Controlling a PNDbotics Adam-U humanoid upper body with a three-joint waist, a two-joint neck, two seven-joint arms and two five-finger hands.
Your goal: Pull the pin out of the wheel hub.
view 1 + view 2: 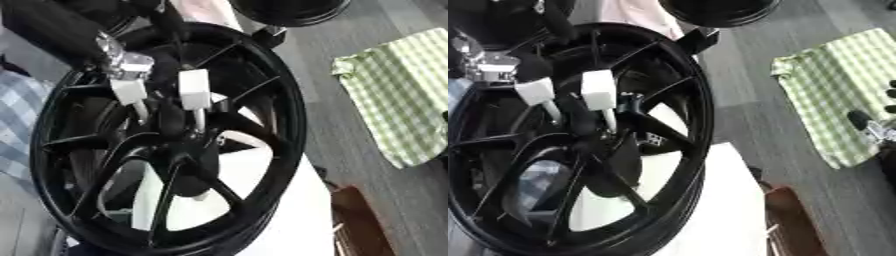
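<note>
A black wheel (166, 145) lies on a white stand (280, 220), spokes meeting at the hub (179, 132) near centre. The left hand (131, 65) reaches in from the upper left, over the rim, its dark fingers at the left one of two white blocks that stand over the hub. Thin pale rods run from those blocks to the hub; whether either is the pin, or whether the fingers have closed on it, cannot be told. If so, the pin's long axis rises out of the hub toward its white block. The left hand is by far the nearer. The right hand (877, 127) shows only at the right edge of the right eye view, over a green checked cloth (402, 95), well apart; its fingers cannot be judged. Spokes crowd the hub on all sides; judged free room lies only upward, back along the arm.
</note>
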